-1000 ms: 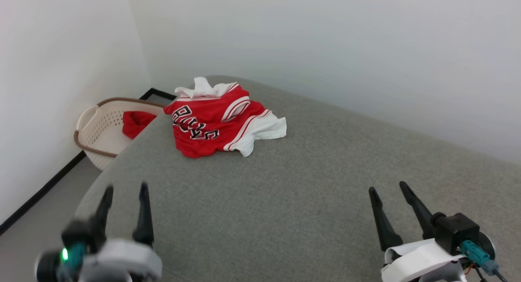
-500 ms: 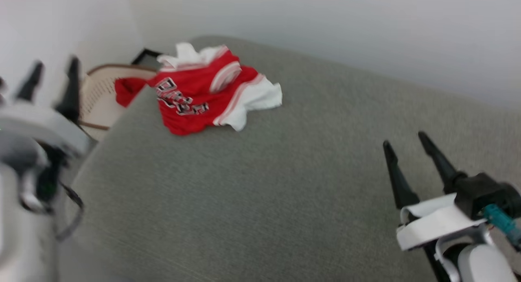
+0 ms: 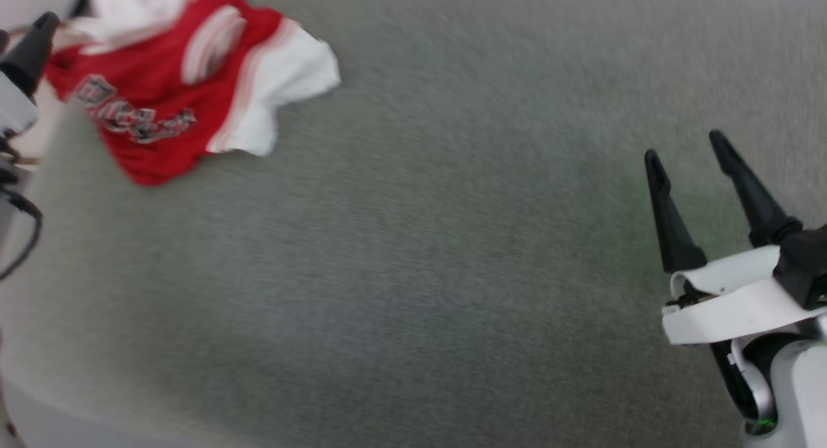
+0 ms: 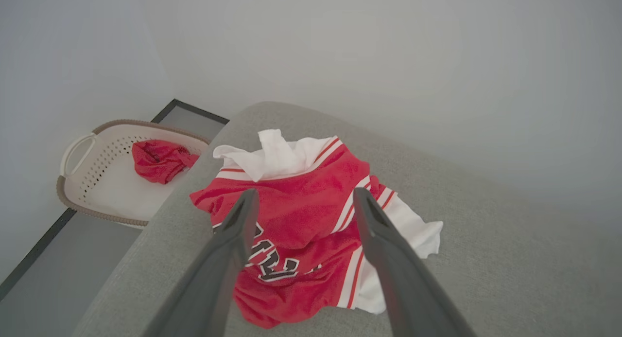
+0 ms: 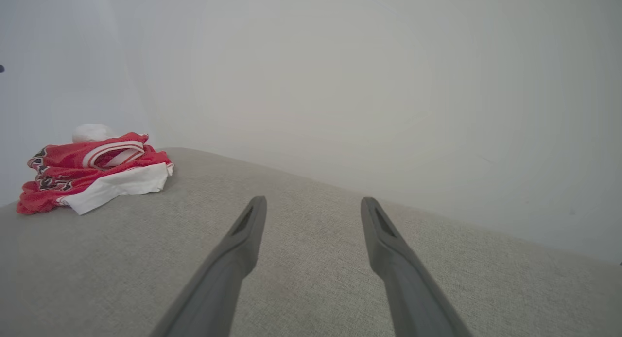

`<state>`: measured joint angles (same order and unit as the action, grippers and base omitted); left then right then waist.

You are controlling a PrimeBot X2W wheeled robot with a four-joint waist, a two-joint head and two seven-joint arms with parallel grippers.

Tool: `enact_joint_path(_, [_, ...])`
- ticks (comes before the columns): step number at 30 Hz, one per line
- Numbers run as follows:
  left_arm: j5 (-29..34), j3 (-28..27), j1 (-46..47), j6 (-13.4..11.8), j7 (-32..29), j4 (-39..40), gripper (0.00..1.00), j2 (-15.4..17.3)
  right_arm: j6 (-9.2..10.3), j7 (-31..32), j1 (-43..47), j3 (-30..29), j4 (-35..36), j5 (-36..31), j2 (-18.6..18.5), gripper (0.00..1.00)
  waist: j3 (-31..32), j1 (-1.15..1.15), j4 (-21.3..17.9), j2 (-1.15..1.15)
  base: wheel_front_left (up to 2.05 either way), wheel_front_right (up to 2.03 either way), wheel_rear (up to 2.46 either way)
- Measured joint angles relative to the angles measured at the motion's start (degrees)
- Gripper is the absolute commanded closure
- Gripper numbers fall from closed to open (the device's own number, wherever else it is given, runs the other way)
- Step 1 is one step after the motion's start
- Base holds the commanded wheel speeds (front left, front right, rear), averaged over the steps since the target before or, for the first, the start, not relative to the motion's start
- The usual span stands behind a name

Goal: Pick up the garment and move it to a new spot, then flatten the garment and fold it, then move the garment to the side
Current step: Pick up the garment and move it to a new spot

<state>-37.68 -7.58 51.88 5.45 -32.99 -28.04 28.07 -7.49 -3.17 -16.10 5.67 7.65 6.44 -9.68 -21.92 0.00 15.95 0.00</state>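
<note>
Fabric is lying bunched near the far left corner of the gray cushion: the garment, a red jersey with white sleeves and striped trim, is sitting in a crumpled heap with part of its black, white-edged lettering facing up. One white sleeve is spilling out at the right of the heap, and another white fold is standing up at its far edge.

We are holding our left end effector near the garment and pointing at it. Its two dark fingers are spread wide and released, gripping nothing. In the left wrist view they are framing the heap, and we cannot tell from that angle how far above the cloth they are hanging.

Our right end effector is hovering over bare cushion, well apart from the garment. It is likewise released, with its fingers splayed and nothing between them. In the right wrist view the garment is showing far off at the left, low and rumpled, in front of a pale wall.

Beyond the cushion's corner, a cream basket with a brown rim is sitting on the floor by the wall. A small red cloth is lying inside it, apart from the garment. The head view is blurring, so we are not reading the lettering there.
</note>
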Motion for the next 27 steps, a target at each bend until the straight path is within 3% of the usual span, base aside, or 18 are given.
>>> enact_joint_path(11, [0.42,2.83,8.32,-2.86,-10.07,-11.20,0.00,2.78,0.00,1.71,-2.66,0.05,4.33,0.70,-1.48,0.00,-10.64,0.00,-6.40,0.00,0.00,0.00,0.00])
enact_joint_path(18, [1.20,3.69,9.42,-4.55,-11.71,-14.81,0.00,3.50,0.00,2.52,-3.29,-0.65,6.14,1.15,-1.57,0.00,-15.20,0.00,-9.75,0.00,0.00,0.00,0.00])
enact_joint_path(19, [1.63,3.82,9.60,-4.56,-11.61,-15.14,0.04,3.87,0.00,2.58,-3.36,-0.71,6.19,1.15,-1.60,0.00,-15.67,0.00,-10.11,0.00,0.00,0.00,0.00])
enact_joint_path(20, [1.52,3.68,10.06,-4.66,-11.34,-15.66,0.17,3.99,0.00,2.68,-3.49,-0.71,6.30,1.16,-1.60,0.00,-16.09,0.00,-10.47,0.00,0.00,0.00,0.00])
enact_joint_path(21, [1.42,3.54,10.37,-4.72,-11.04,-16.19,0.55,4.03,0.00,2.69,-3.60,-0.74,6.35,1.20,-1.60,0.00,-16.42,0.00,-10.80,0.00,0.00,0.00,0.00])
enact_joint_path(23, [1.41,3.38,10.82,-4.72,-10.07,-17.15,1.00,4.14,0.00,2.80,-3.62,-0.86,6.34,1.23,-1.59,0.00,-16.90,0.00,-11.30,0.00,0.00,0.00,0.00])
enact_joint_path(27, [1.46,3.75,11.51,-4.45,-8.12,-18.72,1.00,3.85,0.00,3.21,-3.59,-1.09,6.23,1.22,-1.47,0.00,-16.46,0.00,-11.47,0.00,0.00,0.00,0.00])
